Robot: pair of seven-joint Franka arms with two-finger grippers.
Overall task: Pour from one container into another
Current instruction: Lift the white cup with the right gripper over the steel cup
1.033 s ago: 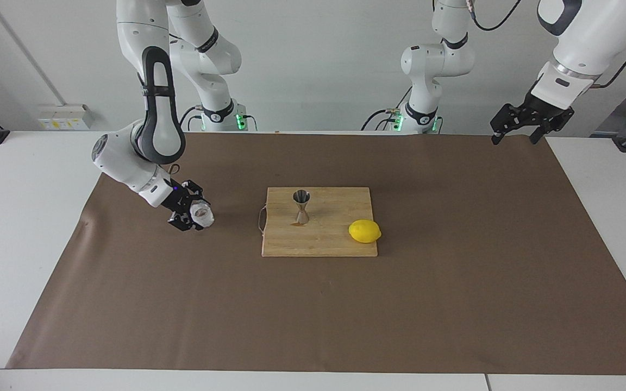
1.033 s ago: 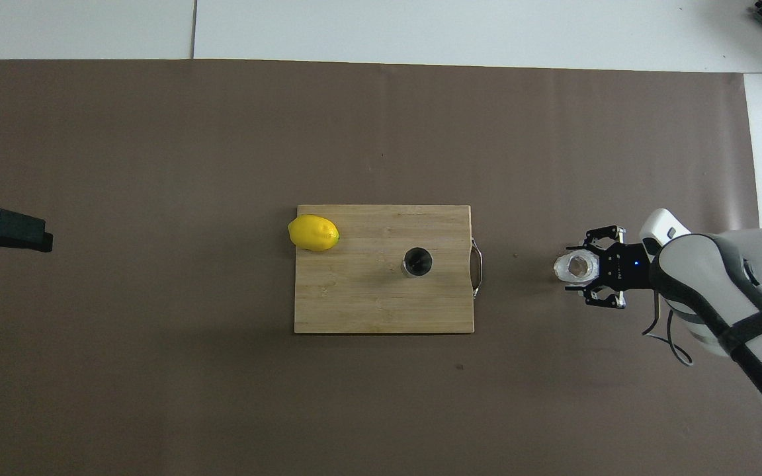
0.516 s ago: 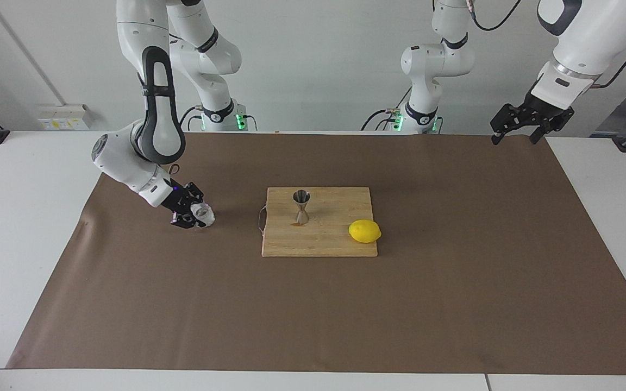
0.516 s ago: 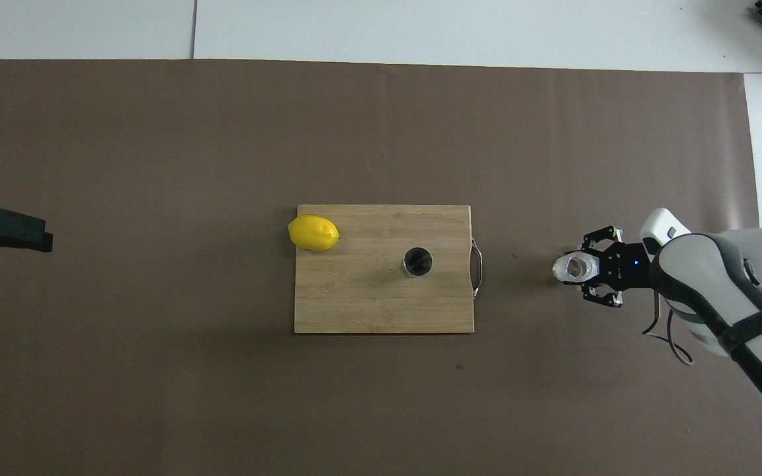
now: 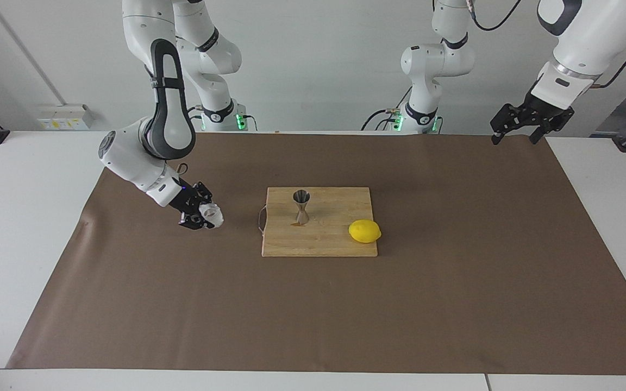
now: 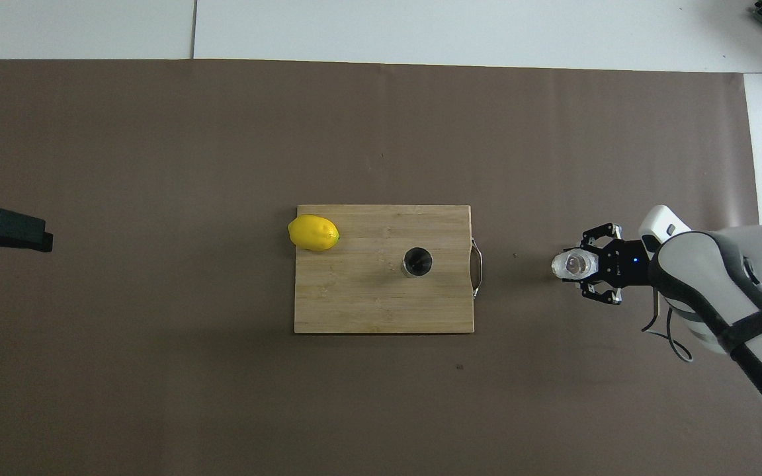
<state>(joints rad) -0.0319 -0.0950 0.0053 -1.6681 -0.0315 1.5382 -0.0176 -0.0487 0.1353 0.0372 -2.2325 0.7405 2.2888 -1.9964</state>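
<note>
Since a second ago the right claw has clenched on the crinkled cup and carried it slightly toward the cutting board, low over the brown mat covering the worktop. The cup's contents cannot be made out. The steel jigger stands upright on the board near a lemon. The left claw waits released, raised over the mat's side edge.

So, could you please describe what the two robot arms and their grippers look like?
Both arms are glossy white rounded segments with dark grey joint bands. The right gripper and left gripper are black open-frame linkages. Black cables trail along each arm, and green lights glow at the bases.
</note>
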